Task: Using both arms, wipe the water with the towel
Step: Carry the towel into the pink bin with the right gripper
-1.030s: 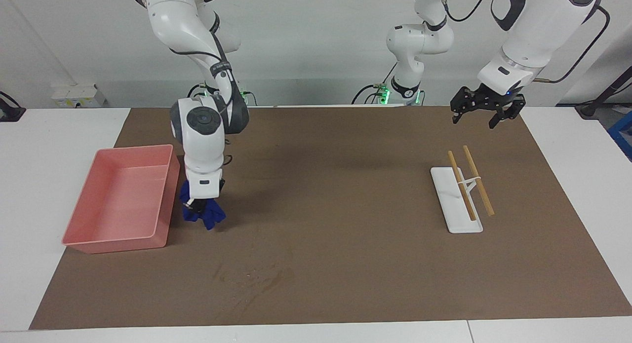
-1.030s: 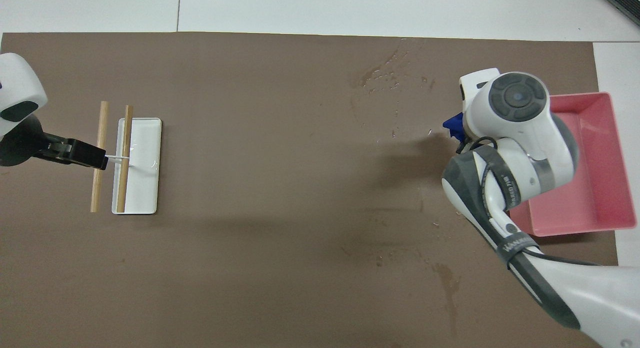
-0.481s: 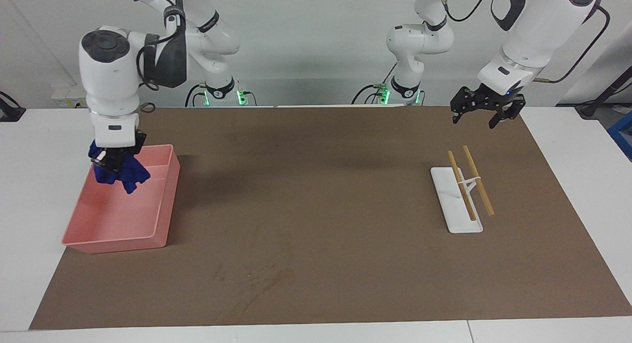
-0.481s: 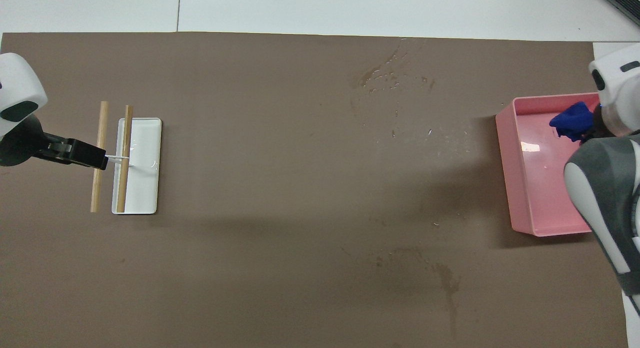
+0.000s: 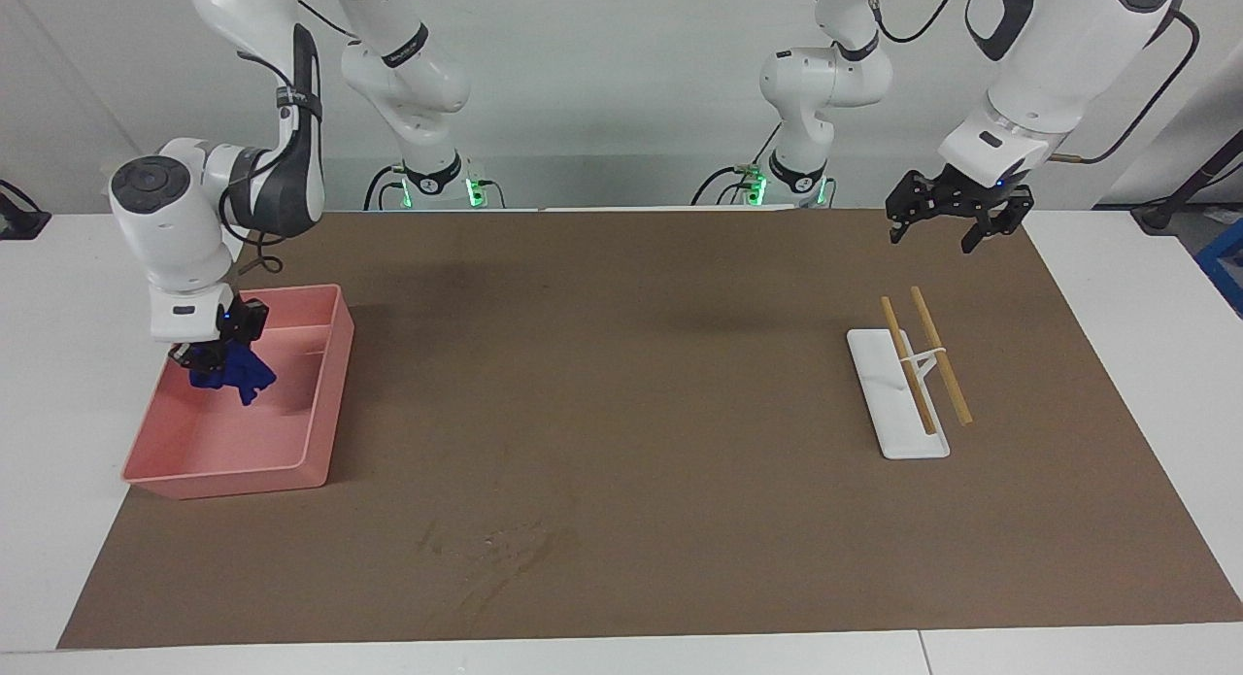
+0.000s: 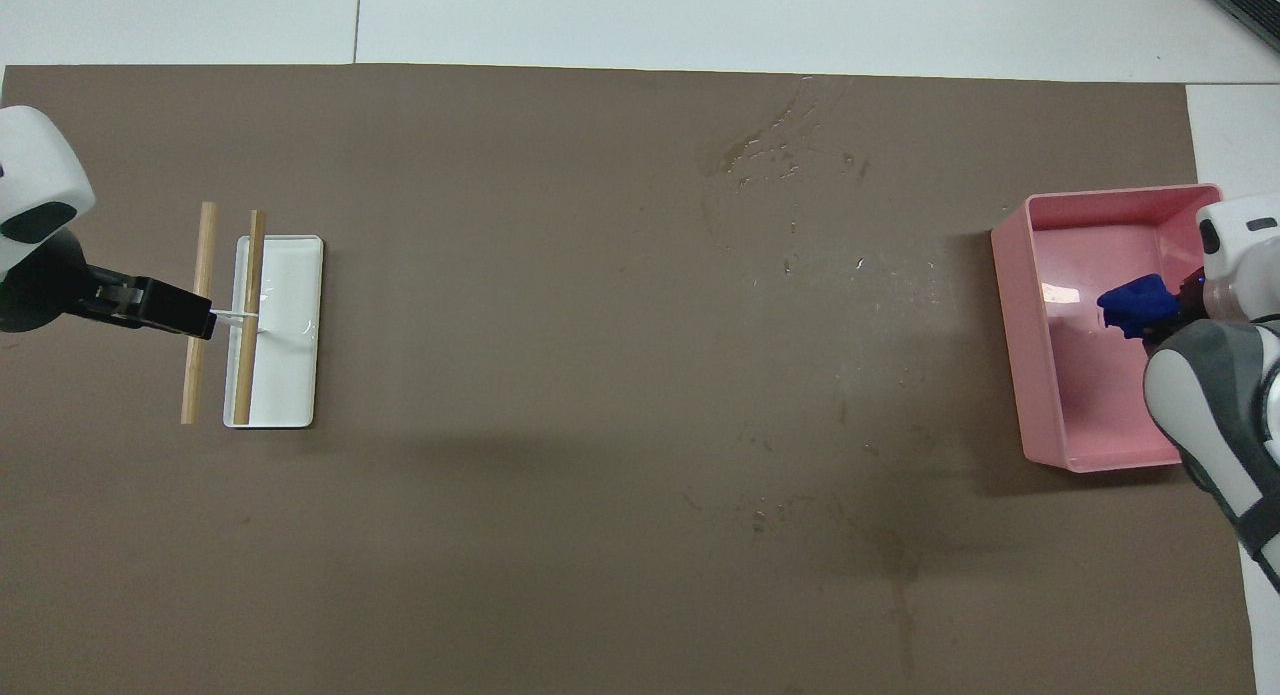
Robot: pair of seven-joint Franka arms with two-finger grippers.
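Right hand (image 5: 209, 356) grips towel (image 5: 228, 375) over pink tray (image 6: 1030, 375).

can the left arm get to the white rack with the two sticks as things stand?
Probably yes. The left tool hangs open in the air by the white rack with nothing between them. The right tool holds the towel over the pink tray.

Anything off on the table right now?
Water streaks still mark the brown mat, farther from the robots than the pink tray. The right gripper holds the towel over the tray, away from the streaks. The left gripper waits, open.
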